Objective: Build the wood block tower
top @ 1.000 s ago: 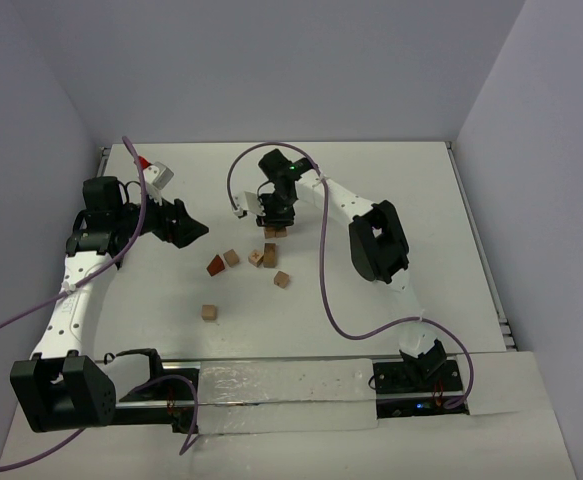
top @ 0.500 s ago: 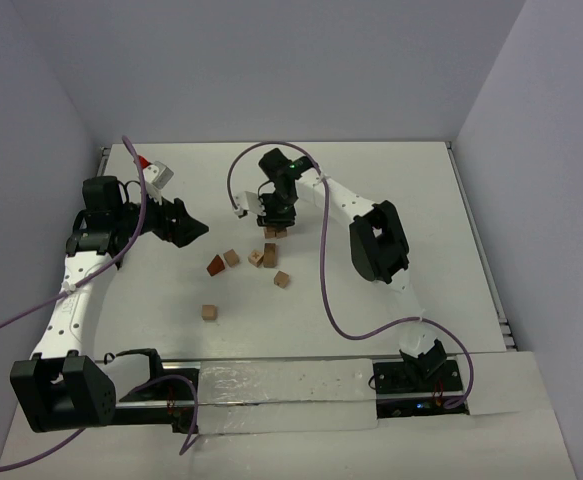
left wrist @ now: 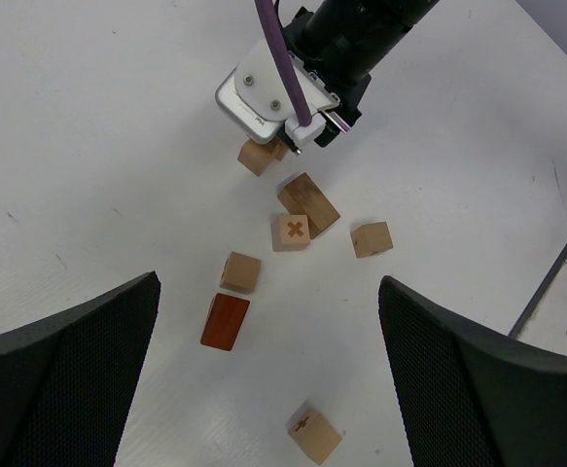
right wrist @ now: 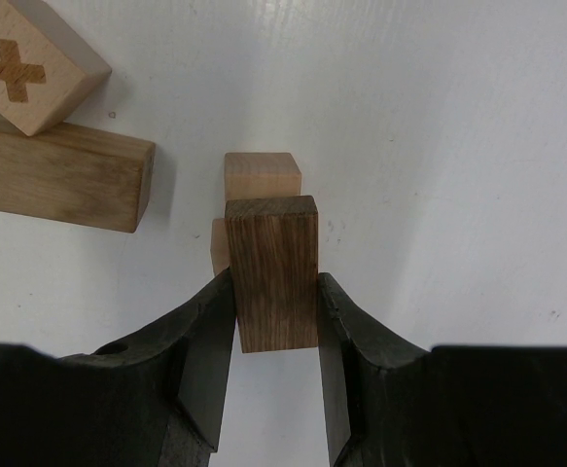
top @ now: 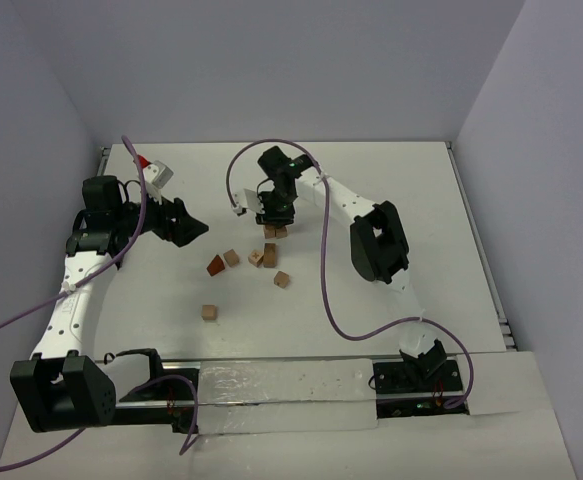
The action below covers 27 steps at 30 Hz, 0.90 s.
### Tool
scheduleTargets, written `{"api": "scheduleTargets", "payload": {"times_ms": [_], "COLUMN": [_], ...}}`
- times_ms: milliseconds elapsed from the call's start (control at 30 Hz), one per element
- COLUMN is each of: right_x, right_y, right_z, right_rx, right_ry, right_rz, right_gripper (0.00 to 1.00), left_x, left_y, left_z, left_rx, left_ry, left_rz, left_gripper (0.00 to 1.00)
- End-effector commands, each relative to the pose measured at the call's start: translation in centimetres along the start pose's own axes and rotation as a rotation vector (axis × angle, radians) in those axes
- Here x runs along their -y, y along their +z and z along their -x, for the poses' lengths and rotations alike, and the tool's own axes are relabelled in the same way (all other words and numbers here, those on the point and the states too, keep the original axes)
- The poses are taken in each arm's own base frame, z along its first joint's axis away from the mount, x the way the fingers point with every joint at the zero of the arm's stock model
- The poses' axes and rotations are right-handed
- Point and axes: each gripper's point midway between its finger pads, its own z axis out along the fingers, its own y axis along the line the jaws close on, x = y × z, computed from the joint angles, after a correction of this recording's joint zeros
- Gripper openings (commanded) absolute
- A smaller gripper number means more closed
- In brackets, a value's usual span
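My right gripper [right wrist: 275,282] is shut on a dark brown oblong block [right wrist: 273,268] and holds it flat over a light-tan cube [right wrist: 262,175]. A sliver of another tan block [right wrist: 219,245] shows beside it; I cannot tell if the held block touches them. In the top view this spot [top: 274,232] is at mid-table under the right gripper [top: 274,220]. My left gripper [left wrist: 268,284] is open and empty, above the loose blocks: a reddish-brown wedge [left wrist: 226,321], a plain tan cube [left wrist: 240,271], a cross-marked cube [left wrist: 292,231], a dark oblong block [left wrist: 309,203].
Two more tan cubes lie apart, one to the right [left wrist: 372,238] and a cross-marked one nearest the arms [left wrist: 314,435], also in the top view [top: 208,312]. Purple cables loop from both arms. A white bar with a transparent strip [top: 271,385] runs along the near edge.
The right gripper has shifted very slightly with the dark block still in it. The left arm and the loose blocks have not moved.
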Motion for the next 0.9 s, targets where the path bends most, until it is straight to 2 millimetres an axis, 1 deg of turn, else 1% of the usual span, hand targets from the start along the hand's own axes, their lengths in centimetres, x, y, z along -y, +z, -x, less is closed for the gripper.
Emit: {"api": "scheduleTargets", "payload": {"times_ms": [0,67,200,400,633,767,800,867], "right_x": [0.4,0.1,0.1,0.1,0.3,0.3,0.3,0.3], "right_y": [-2.2,-1.7,-1.5,-1.1,-0.9,-0.9,-1.0,-1.0], "right_z": [1.7,1.6,1.7,1.5,1.3,1.3,1.3,1.3], "right_rx": [0.024,0.017,0.015,0.005,-0.001,-0.003,-0.002,0.0], "right_ry": [-0.017,-0.026,-0.03,-0.03,-0.025,-0.024,-0.024,-0.025], "right_rz": [-0.029,-0.022,-0.021,-0.021,-0.026,-0.028,-0.029,-0.031], "right_gripper": [0.3,0.32,0.33,0.4,0.46,0.54,0.58,0.6], "left_x": [0.0,0.0,-0.1,0.0,0.0,0.0,0.0,0.0], "left_y": [-0.4,-0.4,-0.4,-0.4,-0.4,-0.4,-0.4,-0.4], "left_z": [1.9,1.8,1.8,1.9,1.8,1.8,1.9,1.8], "left_rx": [0.049,0.047,0.045,0.045,0.042,0.042,0.043,0.042], "left_ry": [0.043,0.043,0.043,0.043,0.041,0.043,0.044,0.044], "left_rz": [0.007,0.007,0.006,0.003,0.001,0.001,0.001,0.0], "left_gripper": [0.99,0.99,0.99,0.99,0.99,0.99,0.99,0.99]}}
